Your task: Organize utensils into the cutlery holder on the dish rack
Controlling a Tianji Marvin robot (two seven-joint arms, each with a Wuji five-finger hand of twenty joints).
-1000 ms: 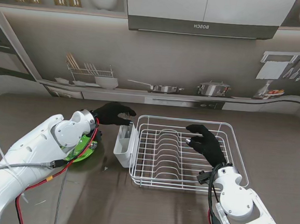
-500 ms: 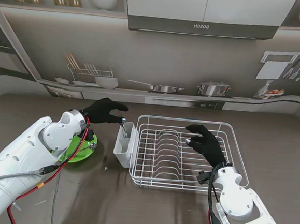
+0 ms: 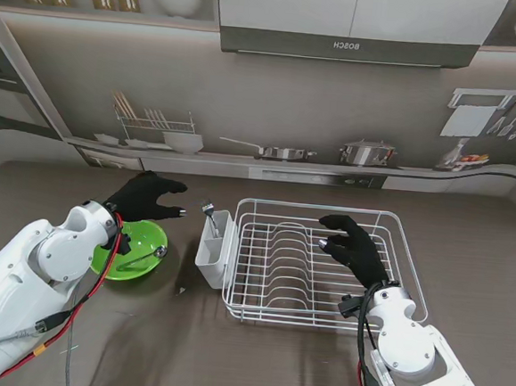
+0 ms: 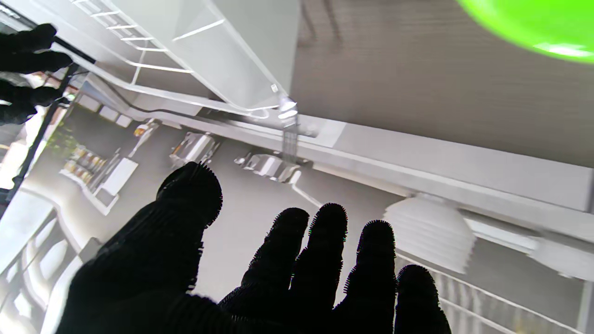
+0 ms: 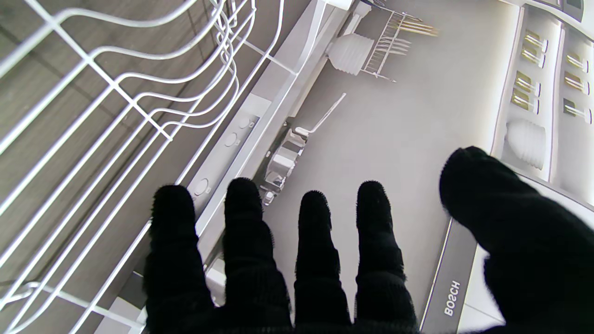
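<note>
A white cutlery holder [image 3: 213, 248] hangs on the left side of the white wire dish rack [image 3: 324, 263]. A metal fork [image 3: 209, 214] stands in it, tines up; the fork [image 4: 290, 134] also shows in the left wrist view. My left hand [image 3: 148, 199] hovers open over the far rim of the green bowl [image 3: 133, 248], apart from the holder. A metal spoon [image 3: 148, 255] lies in the bowl. My right hand [image 3: 354, 245] hangs open over the rack's middle, holding nothing.
The rack's plate slots [image 3: 291, 254] sit between holder and right hand. The brown table [image 3: 176, 330] runs to a printed kitchen backdrop [image 3: 273, 114] behind. Small white scraps [image 3: 179, 289] lie near the holder's base.
My left hand let go of the fork in the holder and drew back to the left, over the green bowl. The right hand has stayed put.
</note>
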